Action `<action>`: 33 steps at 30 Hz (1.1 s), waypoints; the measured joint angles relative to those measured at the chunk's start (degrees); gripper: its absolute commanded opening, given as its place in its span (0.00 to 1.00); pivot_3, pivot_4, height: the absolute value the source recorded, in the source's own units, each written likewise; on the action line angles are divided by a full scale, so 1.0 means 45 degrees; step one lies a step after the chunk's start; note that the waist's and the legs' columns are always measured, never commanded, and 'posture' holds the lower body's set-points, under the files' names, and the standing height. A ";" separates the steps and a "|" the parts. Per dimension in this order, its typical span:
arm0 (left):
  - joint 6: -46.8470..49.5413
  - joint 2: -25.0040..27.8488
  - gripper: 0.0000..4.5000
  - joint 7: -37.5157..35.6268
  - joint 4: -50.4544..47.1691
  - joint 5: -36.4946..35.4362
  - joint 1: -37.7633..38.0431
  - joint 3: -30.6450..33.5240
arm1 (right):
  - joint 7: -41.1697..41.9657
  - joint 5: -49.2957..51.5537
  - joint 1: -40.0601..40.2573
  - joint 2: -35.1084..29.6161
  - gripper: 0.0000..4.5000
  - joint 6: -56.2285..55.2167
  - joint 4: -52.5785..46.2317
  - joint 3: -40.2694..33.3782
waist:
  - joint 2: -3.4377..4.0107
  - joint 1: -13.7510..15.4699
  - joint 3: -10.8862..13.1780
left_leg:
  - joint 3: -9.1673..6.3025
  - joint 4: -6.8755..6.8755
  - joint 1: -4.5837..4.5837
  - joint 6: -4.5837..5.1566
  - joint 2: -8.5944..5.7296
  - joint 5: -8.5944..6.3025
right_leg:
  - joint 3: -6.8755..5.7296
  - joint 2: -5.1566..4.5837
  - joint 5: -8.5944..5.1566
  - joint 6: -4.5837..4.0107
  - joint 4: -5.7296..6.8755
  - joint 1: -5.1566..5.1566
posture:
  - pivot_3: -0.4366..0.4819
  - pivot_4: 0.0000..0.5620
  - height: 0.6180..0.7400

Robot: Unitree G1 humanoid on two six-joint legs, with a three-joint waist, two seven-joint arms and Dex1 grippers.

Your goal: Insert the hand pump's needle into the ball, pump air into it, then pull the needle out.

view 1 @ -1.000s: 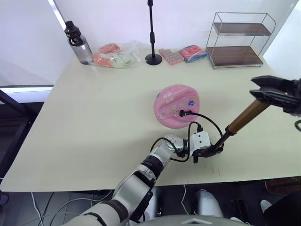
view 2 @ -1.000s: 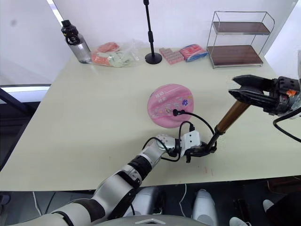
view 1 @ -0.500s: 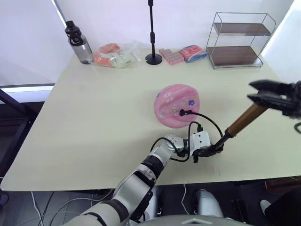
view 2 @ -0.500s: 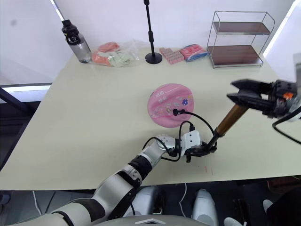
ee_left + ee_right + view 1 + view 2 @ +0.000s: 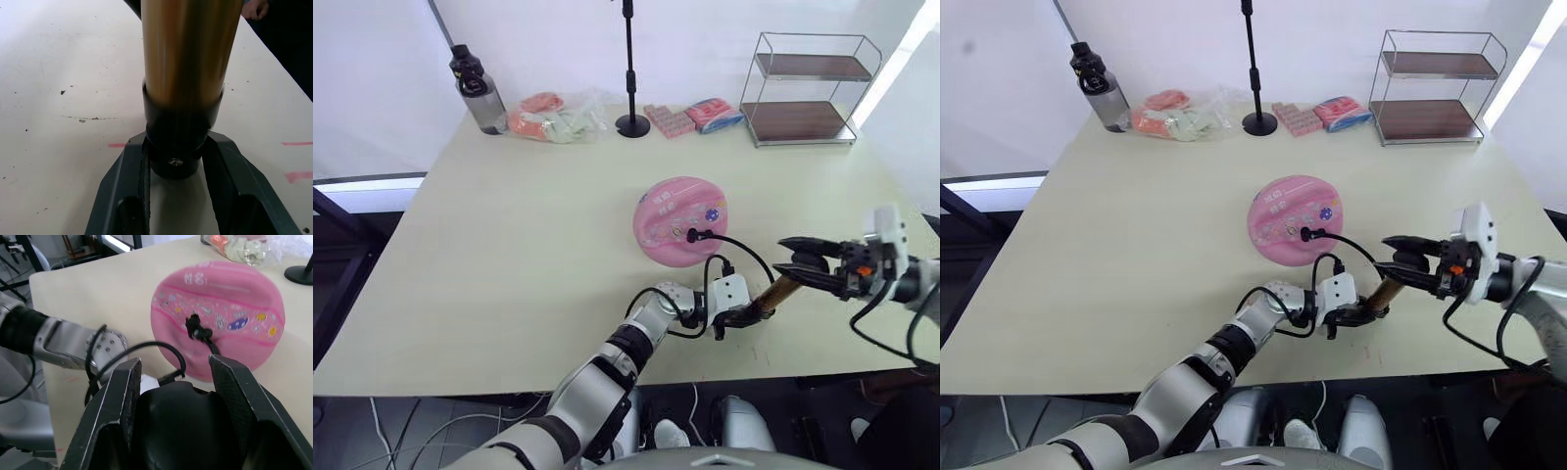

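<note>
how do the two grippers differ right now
The left gripper is low at the table's near edge, shut on the pump's black bottom cap. The right gripper sits higher at the pump's top, its fingers around the black handle. The left reaches toward the robot's right, the right toward its left. Both hold the pump.

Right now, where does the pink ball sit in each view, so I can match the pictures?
Left eye view: the ball lies mid-table, ahead of both grippers.
Right eye view: the same mid-table spot.
Right wrist view: beyond the right gripper, upper middle.
Left wrist view: not in it.
Shared landmark: the black hose fitting plugged into the ball.
</note>
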 measured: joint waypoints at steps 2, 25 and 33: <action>0.0011 -0.0005 0.24 0.0052 0.0086 0.0018 -0.0023 -0.0001 | 0.0143 -0.0250 -0.0035 0.0168 0.38 -0.0537 0.0258 0.0126 | -0.0010 -0.0003 -0.0017 | -0.0007 0.0000 0.0027 0.0000 0.0004 -0.0001 | -0.0005 0.0005 -0.0001 -0.0002 0.0000 0.0029 | 0.48 0.27 1.00; -0.0261 -0.0054 0.24 -0.0080 0.0246 -0.0032 -0.0246 0.0070 | -0.0697 0.4745 -0.3535 -0.2510 0.38 0.4844 -0.0318 -0.3218 | 0.0184 0.0050 0.0131 | -0.0081 0.0008 -0.0029 0.0011 0.0024 -0.0005 | -0.0075 0.0016 0.0022 -0.0060 -0.0037 0.0022 | 0.48 0.27 1.00; -0.0304 -0.0062 0.24 -0.0166 0.0183 -0.0071 -0.0255 0.0071 | -0.1398 0.5749 -0.4577 -0.2992 0.38 0.6387 0.0158 -0.3601 | 0.0238 0.0034 0.0193 | -0.0080 0.0005 -0.0052 0.0009 0.0005 -0.0002 | -0.0078 -0.0005 0.0023 -0.0059 -0.0056 0.0017 | 0.48 0.27 1.00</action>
